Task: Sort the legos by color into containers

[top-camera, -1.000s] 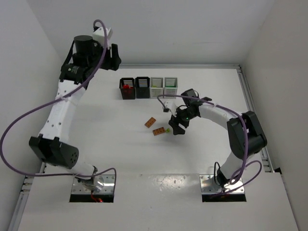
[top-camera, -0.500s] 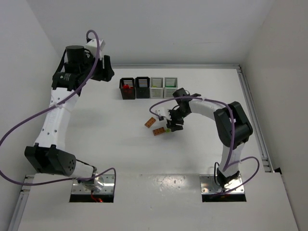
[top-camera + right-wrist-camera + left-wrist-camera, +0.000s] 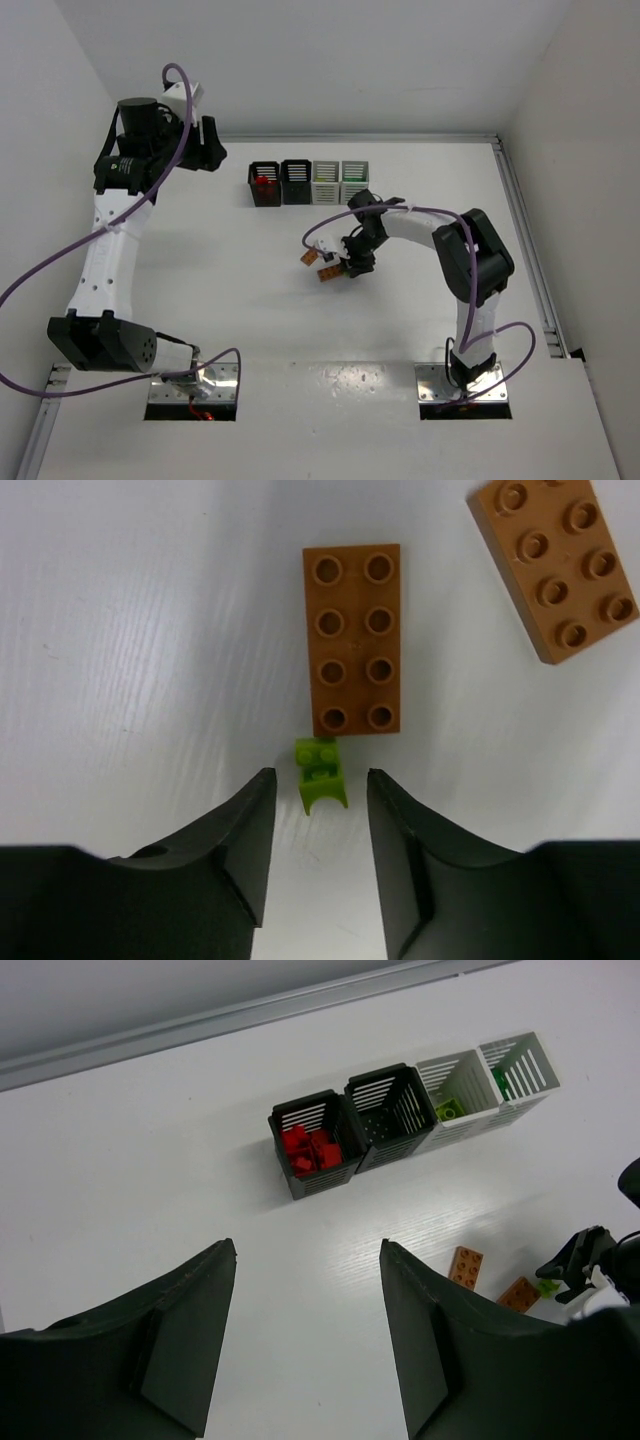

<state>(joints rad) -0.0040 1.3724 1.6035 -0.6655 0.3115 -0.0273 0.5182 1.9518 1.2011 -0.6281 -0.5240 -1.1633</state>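
Since one second ago the right gripper [image 3: 352,262] has travelled to the left and now hangs low over the loose bricks. The left gripper [image 3: 205,150] has drawn back toward the far left corner.

Four bins stand in one close row at the far side of the counter [image 3: 220,290]. From left to right:
- The first black bin [image 3: 320,1182] holds several red bricks [image 3: 308,1148].
- The second black bin [image 3: 400,1155] stands just beside it.
- The first white bin [image 3: 470,1132] holds one yellow-green brick [image 3: 449,1111].
- The second white bin [image 3: 530,1065] shows something green [image 3: 497,1080] inside.

In the right wrist view the gripper is open and holds nothing. A small green brick [image 3: 320,775] lies on the counter between the two fingertips, and it seems to touch neither finger. Its far end is just at the short end of a tan brick [image 3: 351,640]. A second tan brick [image 3: 551,565] lies apart from them, turned at an angle.

The left gripper is open too, with nothing in it, and it looks down on the bins from high above.
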